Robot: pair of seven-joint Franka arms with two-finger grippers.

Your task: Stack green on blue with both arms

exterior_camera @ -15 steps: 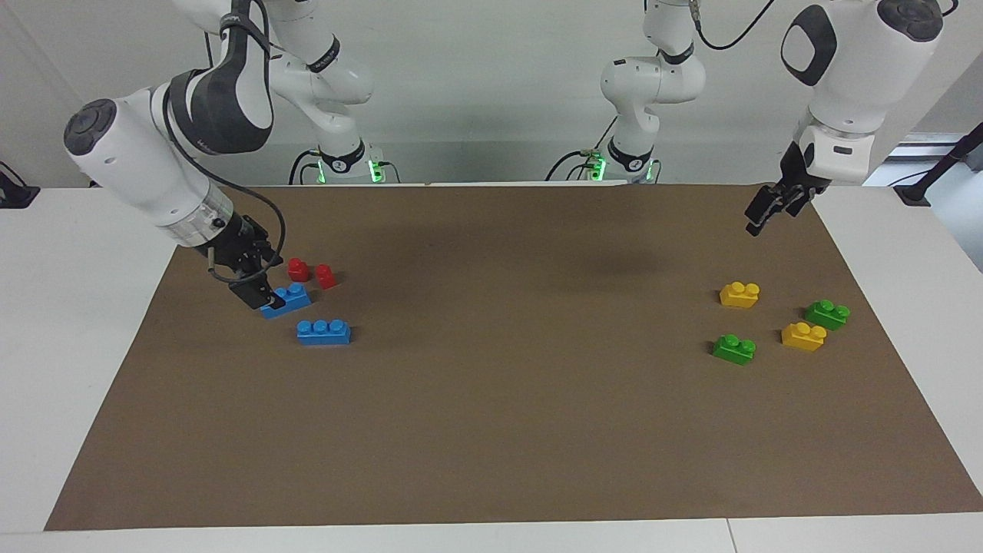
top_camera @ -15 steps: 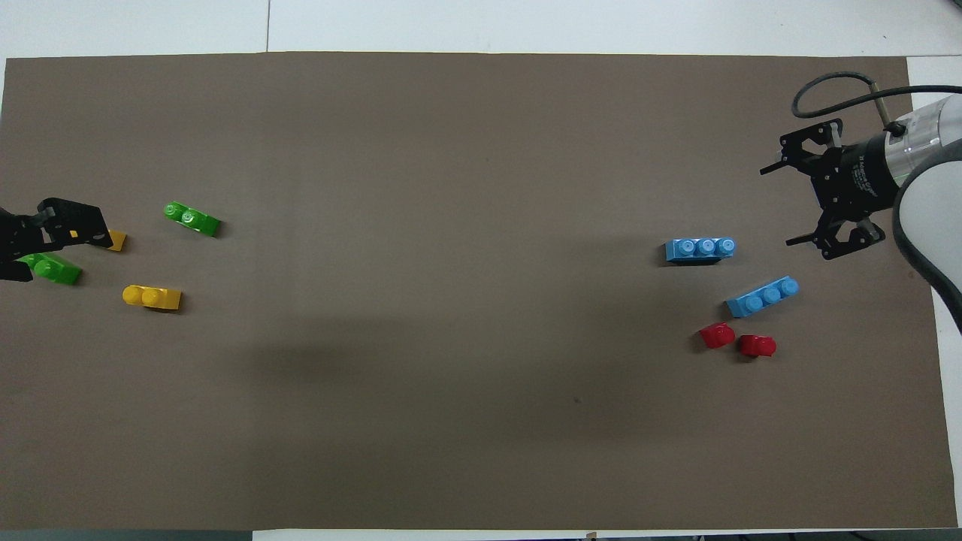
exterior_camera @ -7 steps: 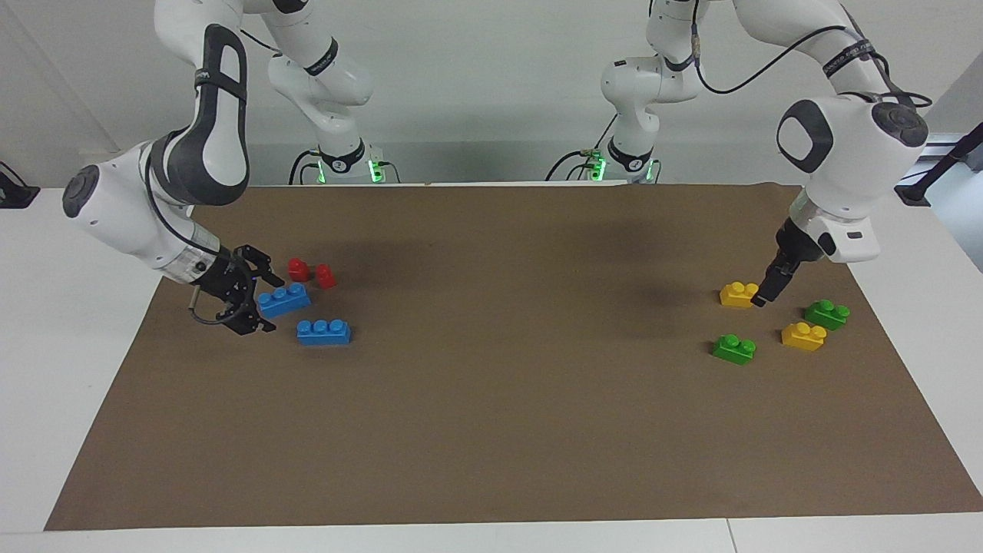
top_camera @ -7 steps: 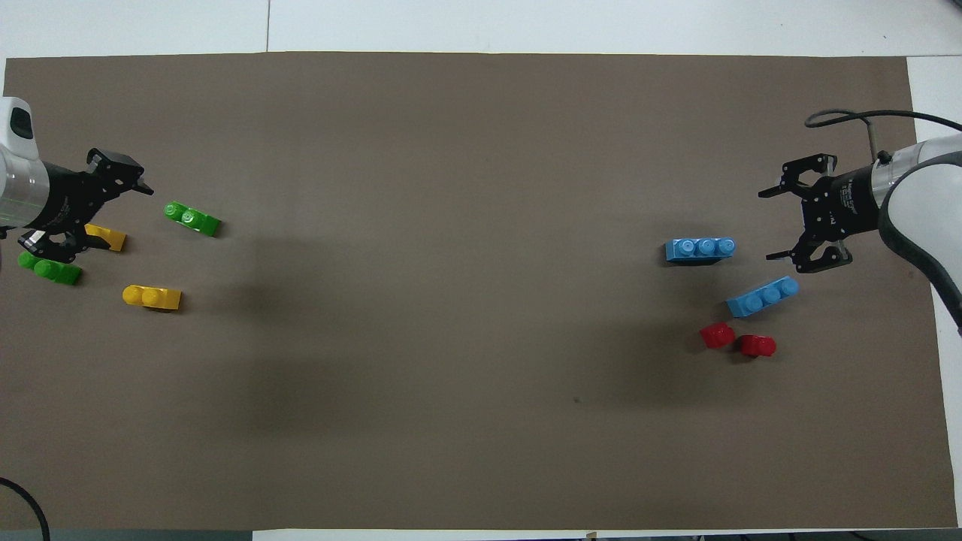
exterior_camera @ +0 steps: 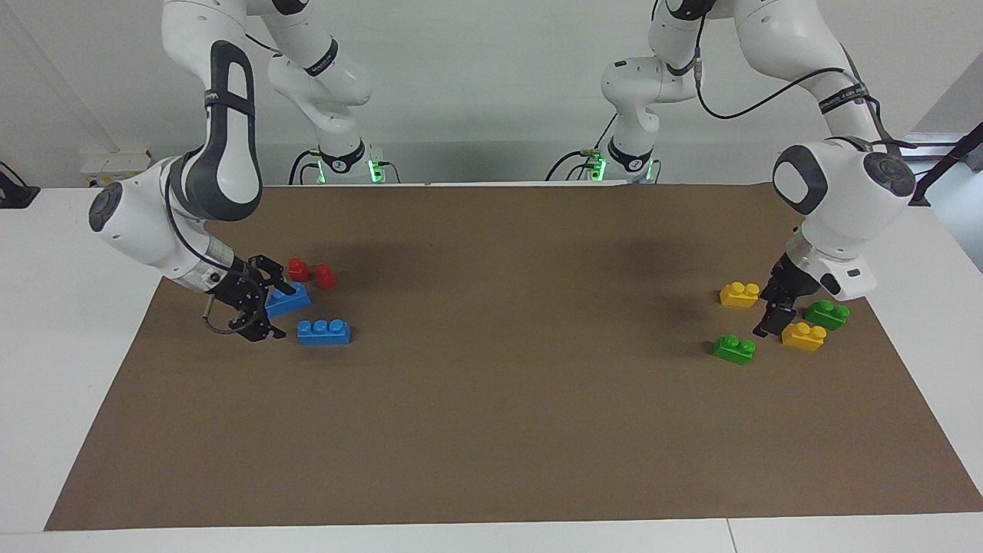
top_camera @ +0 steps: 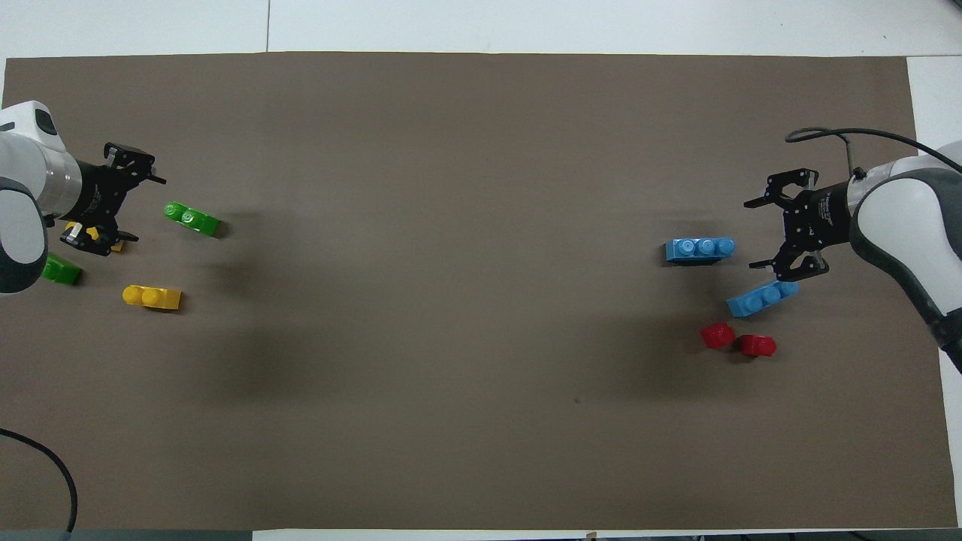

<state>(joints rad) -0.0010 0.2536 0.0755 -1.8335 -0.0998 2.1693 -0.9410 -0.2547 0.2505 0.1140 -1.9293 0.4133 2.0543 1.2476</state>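
Note:
Two blue three-stud bricks lie toward the right arm's end: one blue brick [exterior_camera: 324,332] [top_camera: 700,249] farther from the robots, the other blue brick [exterior_camera: 292,300] [top_camera: 762,297] nearer and angled. My right gripper [exterior_camera: 282,312] [top_camera: 753,234] hangs low and open beside them, its jaws facing the farther one. Toward the left arm's end lie one green brick [exterior_camera: 734,349] [top_camera: 192,219] and a second green brick [exterior_camera: 827,313] [top_camera: 60,269]. My left gripper [exterior_camera: 772,319] [top_camera: 139,208] is open and low, its jaws turned toward the first green brick, holding nothing.
Two red bricks [exterior_camera: 298,269] [top_camera: 718,335] sit just nearer the robots than the angled blue brick. One yellow brick [exterior_camera: 739,294] [top_camera: 152,297] lies beside the left gripper; another yellow brick [exterior_camera: 803,336] is partly covered by it from above. Brown paper [exterior_camera: 491,430] covers the white table.
The left gripper came down from high over the mat's edge to among the yellow and green bricks. The right gripper swung low and slid toward the farther blue brick. No brick moved.

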